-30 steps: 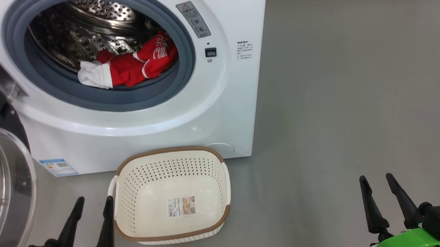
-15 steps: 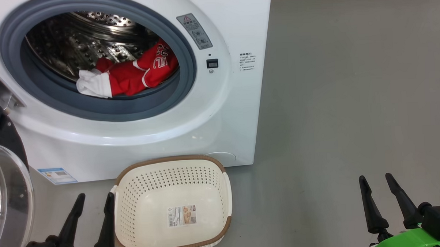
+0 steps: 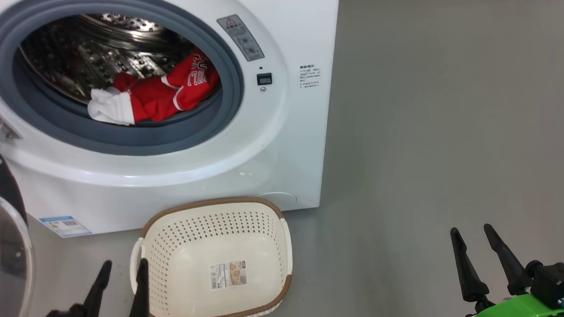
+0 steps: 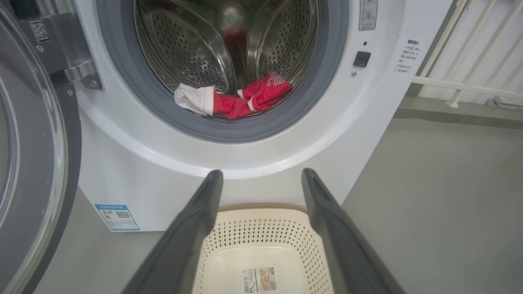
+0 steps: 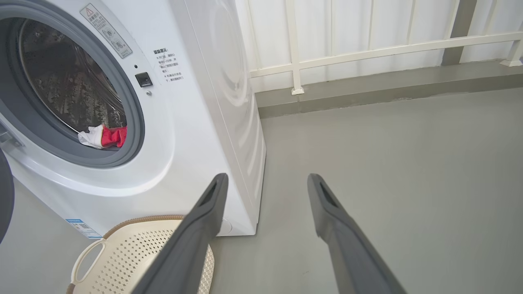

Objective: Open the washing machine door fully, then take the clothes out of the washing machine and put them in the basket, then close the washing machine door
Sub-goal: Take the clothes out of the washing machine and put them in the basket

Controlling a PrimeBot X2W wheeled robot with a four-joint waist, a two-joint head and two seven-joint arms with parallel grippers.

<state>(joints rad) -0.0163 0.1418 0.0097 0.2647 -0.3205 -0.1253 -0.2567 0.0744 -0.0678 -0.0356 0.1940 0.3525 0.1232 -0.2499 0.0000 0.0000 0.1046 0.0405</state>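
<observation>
beside the left gripper [image 3: 126, 261] sits the basket [image 3: 211, 202].

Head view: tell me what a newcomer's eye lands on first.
The red and white clothes jump out, heaped at the front of the steel drum inside the open washing machine. Next comes the cream basket, standing empty on the grey floor right before the machine, with the open left pincer at its left edge.
</observation>
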